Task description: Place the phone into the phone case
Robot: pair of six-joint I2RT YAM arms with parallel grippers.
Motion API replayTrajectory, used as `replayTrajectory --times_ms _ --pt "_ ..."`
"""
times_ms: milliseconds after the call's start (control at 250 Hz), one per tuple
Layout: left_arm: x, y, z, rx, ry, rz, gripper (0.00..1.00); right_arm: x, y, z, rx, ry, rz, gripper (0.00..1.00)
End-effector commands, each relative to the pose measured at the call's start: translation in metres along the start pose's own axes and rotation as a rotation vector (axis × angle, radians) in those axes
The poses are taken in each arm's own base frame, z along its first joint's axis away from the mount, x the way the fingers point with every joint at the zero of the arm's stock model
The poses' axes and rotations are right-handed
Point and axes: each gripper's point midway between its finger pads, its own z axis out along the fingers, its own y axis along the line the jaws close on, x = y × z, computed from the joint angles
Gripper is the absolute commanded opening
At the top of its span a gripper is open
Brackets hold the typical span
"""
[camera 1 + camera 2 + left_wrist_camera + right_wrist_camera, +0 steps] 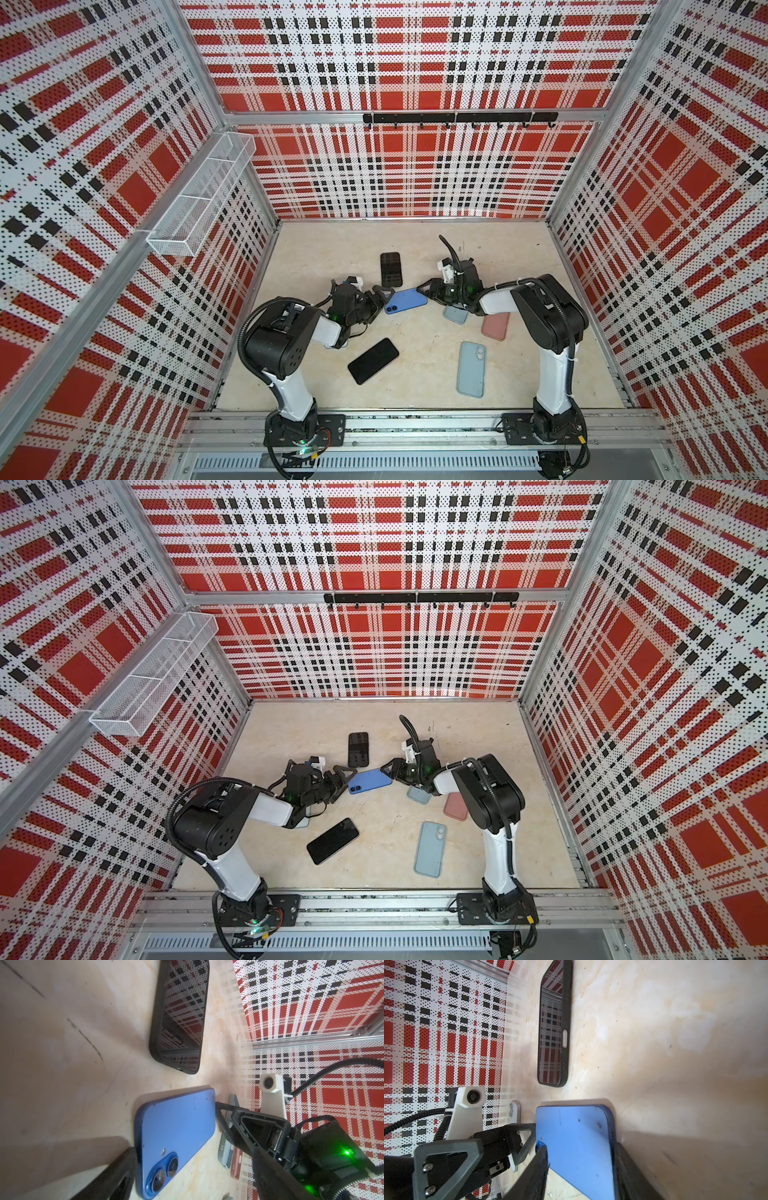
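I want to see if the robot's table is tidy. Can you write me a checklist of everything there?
Surface: beige tabletop, scuffed; no spills seen.
Job's things: blue phone back up, mid-table; grey-blue case and pink case lie by the right arm, the grey-blue one partly under it.
Clutter: black phone screen up; black-cased phone; pale blue phone back up.
Grippers: right gripper part open at the blue phone's plain end; left gripper open at its camera end.
Cables: a black ribbed hose loops over each arm.
Surroundings: plaid walls, wire basket, hook rail.
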Motion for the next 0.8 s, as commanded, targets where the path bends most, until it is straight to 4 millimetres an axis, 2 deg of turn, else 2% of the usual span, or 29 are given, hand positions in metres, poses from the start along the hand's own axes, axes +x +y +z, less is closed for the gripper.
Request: replayTrajectory --times_ms 0,384,796 --pt "0.037 -0.053 0.002 0.165 0.154 0.034 0.88 0.093 0.002 0.017 -0.057 0.298 0.085 0.51" --pt "0.034 -0.077 -0.006 0.167 0.146 0.093 0.88 0.092 -0.002 0.015 -0.064 0.292 0.093 0.52" --pt "0.020 -0.096 -0.015 0.163 0.085 0.146 0.90 0.093 -0.003 0.013 -0.074 0.298 0.099 0.52"
